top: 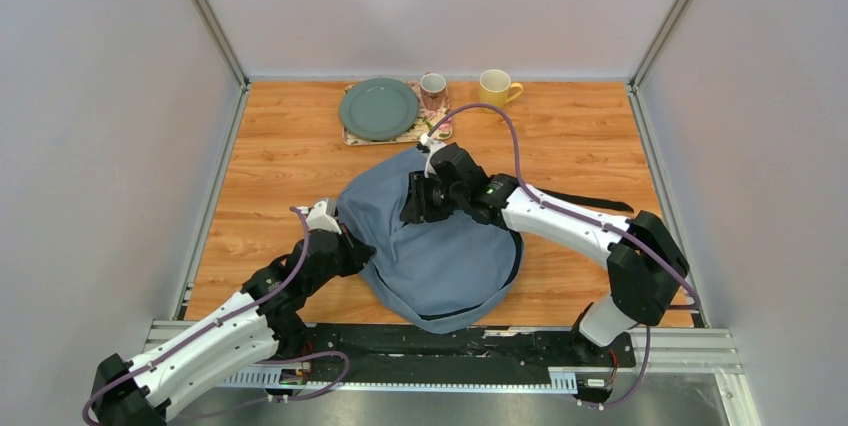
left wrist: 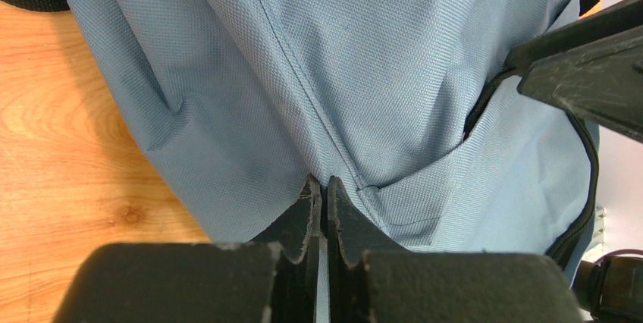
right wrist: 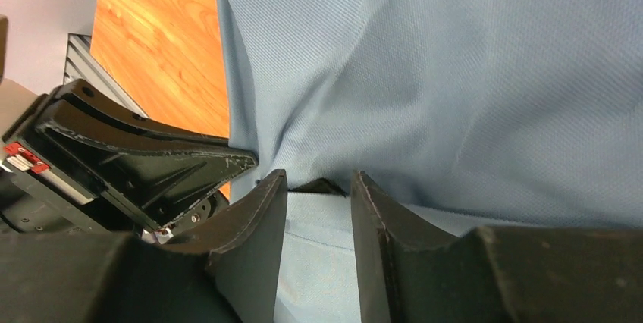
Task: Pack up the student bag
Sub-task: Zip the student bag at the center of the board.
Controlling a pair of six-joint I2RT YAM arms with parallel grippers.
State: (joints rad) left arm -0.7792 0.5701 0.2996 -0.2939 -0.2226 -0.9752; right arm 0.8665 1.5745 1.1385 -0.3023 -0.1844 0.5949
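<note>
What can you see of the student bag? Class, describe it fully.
The student bag is a large, soft backpack of grey-blue woven fabric with stitched seams and black zipper trim along its edge. It lies slumped flat on the wooden table, near the arms, with a black strap trailing to the right. The left claw is shut on its left edge. The right claw, jaws apart, straddles a fold on top.

The student bag is grey-blue with a fine woven look and black trim. The worktop is orange-brown with wood lines. The plate is dull green, on a flowery mat. One mug is yellow, the other mug pinkish.
</note>
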